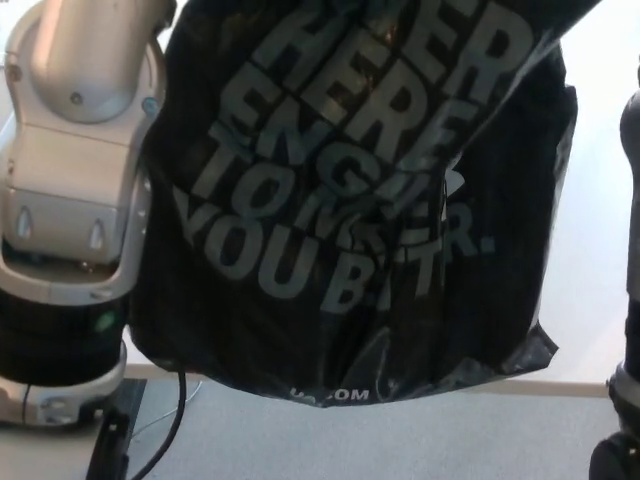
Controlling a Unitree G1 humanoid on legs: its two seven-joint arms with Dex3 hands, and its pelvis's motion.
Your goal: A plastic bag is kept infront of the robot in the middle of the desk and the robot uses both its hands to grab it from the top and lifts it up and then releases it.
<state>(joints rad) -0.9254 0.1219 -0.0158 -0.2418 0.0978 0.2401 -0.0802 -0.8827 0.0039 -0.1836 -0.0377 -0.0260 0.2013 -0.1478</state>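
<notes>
Nearest the camera, a black cable [172, 440] hung beside the left arm [75, 190], whose silver forearm rose at the left; a sliver of the right arm [630, 300] showed at the right edge. Neither hand appeared, so their grip could not be told. Between the 2 arms hung the black plastic bag [350, 200], contents hidden, its grey lettering partly readable: "HERE", "YOU", ".COM". Behind lay the white desk [590, 250].
</notes>
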